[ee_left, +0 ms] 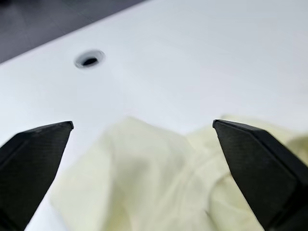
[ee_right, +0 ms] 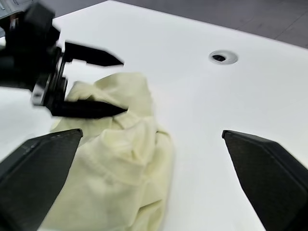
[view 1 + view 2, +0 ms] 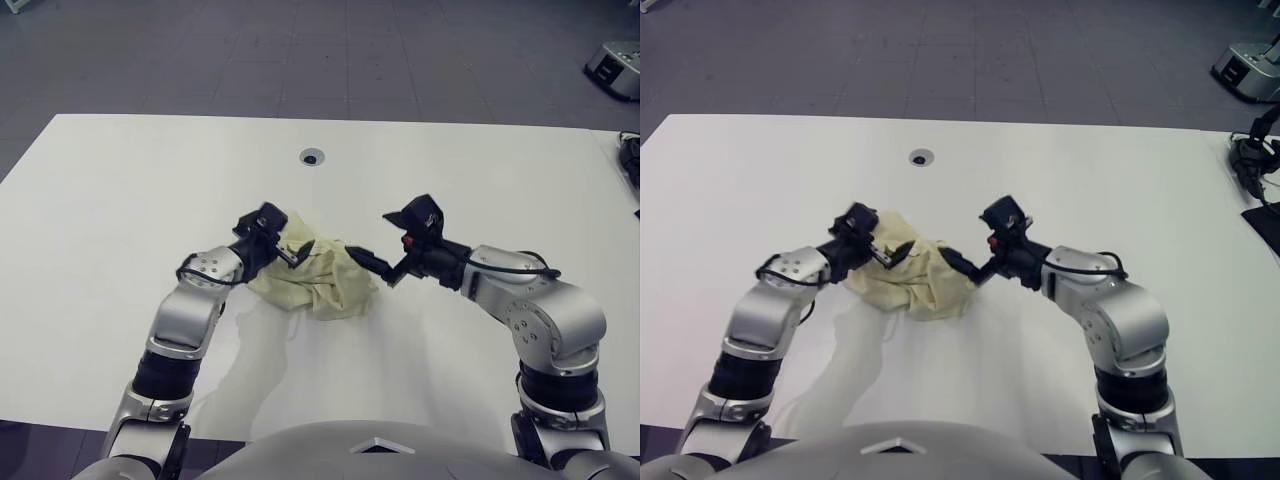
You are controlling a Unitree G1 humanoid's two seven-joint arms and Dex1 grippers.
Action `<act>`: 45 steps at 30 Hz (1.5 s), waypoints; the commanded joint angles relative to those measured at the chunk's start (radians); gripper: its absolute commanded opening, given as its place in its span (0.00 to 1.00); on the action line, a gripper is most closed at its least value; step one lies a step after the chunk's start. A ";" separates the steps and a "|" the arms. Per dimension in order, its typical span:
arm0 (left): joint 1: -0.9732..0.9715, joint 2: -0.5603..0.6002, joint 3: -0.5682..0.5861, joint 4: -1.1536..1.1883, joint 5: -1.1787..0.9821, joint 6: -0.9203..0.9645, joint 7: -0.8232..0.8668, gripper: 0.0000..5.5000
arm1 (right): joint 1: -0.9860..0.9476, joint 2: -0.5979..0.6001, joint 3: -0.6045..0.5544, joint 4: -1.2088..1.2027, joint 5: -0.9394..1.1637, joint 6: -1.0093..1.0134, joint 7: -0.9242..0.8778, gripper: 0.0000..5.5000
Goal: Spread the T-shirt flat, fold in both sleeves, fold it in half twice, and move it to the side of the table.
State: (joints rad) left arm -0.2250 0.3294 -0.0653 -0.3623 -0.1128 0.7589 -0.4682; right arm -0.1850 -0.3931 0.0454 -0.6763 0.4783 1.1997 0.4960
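Left eye view has the pale yellow T-shirt point(image 3: 318, 280) lying as a crumpled heap near the middle of the white table point(image 3: 120, 200), on the robot's side of the round cable hole point(image 3: 312, 156), with 1 gripper at each flank. The left gripper point(image 1: 143, 123) is at the heap's left edge, its 2 fingers spread wide with nothing between them; from the right wrist view its lower finger seems to lie against the cloth, though I can't be sure it touches. The right gripper point(image 2: 152, 132) is at the heap's right edge, also wide open and holding nothing. No part of the task looks done, so the step in hand is probably the spreading. To do it well, each gripper should pinch only 1 layer at an outer edge on its own side, then the 2 should draw apart low over the table so the bunched folds slide out, not lift. The cloth is thin and soft, rumpled into overlapping folds, and neither sleeves, collar nor hem can be picked out.
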 commanded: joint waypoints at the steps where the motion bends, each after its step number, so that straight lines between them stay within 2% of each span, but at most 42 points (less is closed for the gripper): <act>1: -0.092 0.052 0.144 -0.049 -0.108 0.054 -0.039 0.98 | 0.020 -0.016 -0.004 -0.033 0.010 0.027 -0.035 0.98; 3: -0.081 0.176 0.174 -0.031 -0.128 0.015 -0.141 0.98 | 0.018 -0.013 -0.009 -0.032 0.008 0.024 -0.051 0.98; 6: -0.043 0.371 0.151 0.060 -0.080 -0.123 -0.300 0.98 | 0.016 -0.018 -0.020 -0.024 0.004 0.011 -0.068 0.98; 9: -0.047 0.457 0.096 0.138 -0.049 -0.237 -0.399 0.98 | 0.012 -0.025 -0.022 -0.012 -0.004 -0.005 -0.082 0.98; 13: -0.080 0.457 -0.003 0.205 -0.025 -0.344 -0.479 0.98 | 0.007 -0.030 -0.017 0.001 -0.007 -0.020 -0.087 0.98; 16: -0.104 0.450 -0.083 0.256 0.006 -0.415 -0.528 0.90 | 0.001 -0.037 -0.011 0.012 -0.010 -0.030 -0.086 0.98; 20: -0.113 0.483 -0.166 0.305 0.074 -0.498 -0.594 0.75 | -0.009 -0.052 -0.003 0.026 -0.013 -0.044 -0.080 0.98; 28: -0.155 0.490 -0.190 0.370 0.106 -0.561 -0.658 0.50 | -0.002 -0.056 0.010 0.031 -0.021 -0.062 -0.087 0.98; 33: -0.158 0.494 -0.156 0.310 0.063 -0.536 -0.682 0.33 | 0.006 -0.057 0.012 0.028 -0.024 -0.066 -0.093 0.98; 38: -0.177 0.533 -0.114 0.264 0.031 -0.496 -0.717 0.46 | 0.016 -0.060 0.011 0.023 -0.023 -0.067 -0.099 0.98; 45: -0.138 0.607 -0.159 0.257 0.071 -0.540 -0.794 0.68 | 0.016 -0.063 0.020 0.030 -0.025 -0.078 -0.103 0.98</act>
State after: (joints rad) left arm -0.3867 0.9089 -0.2014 -0.0958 -0.0646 0.2381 -1.2410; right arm -0.1723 -0.4451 0.0558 -0.6489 0.4558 1.1277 0.3953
